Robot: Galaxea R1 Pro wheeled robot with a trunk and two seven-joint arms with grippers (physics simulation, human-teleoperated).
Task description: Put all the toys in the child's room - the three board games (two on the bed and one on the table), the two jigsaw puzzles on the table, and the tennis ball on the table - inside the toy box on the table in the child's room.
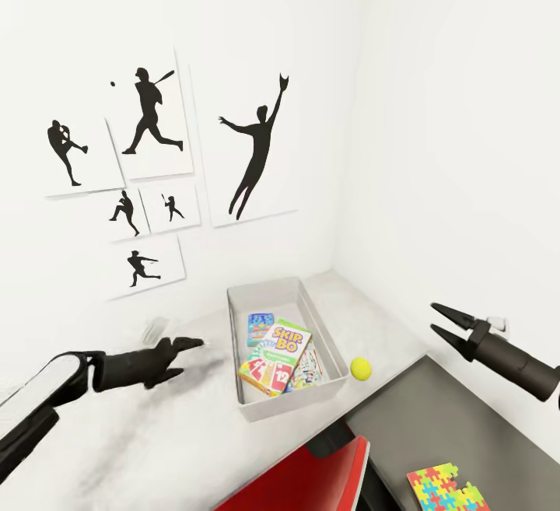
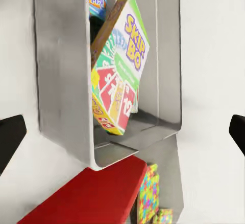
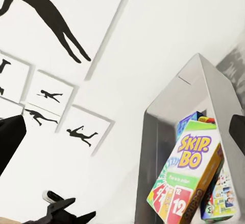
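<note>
i see the skip-bo game (image 1: 275,358) in the toy box (image 1: 268,294) at centre; tennis ball (image 1: 360,369) just right; left gripper (image 1: 194,344) spread; right gripper (image 1: 442,321) spread.

The toy box (image 1: 286,293) looks smooth matt grey plastic, the board games (image 1: 274,357) glossy printed card.

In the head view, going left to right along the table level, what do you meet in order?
Left gripper → toy box holding the Skip-Bo board game → tennis ball on the table → right gripper.
</note>
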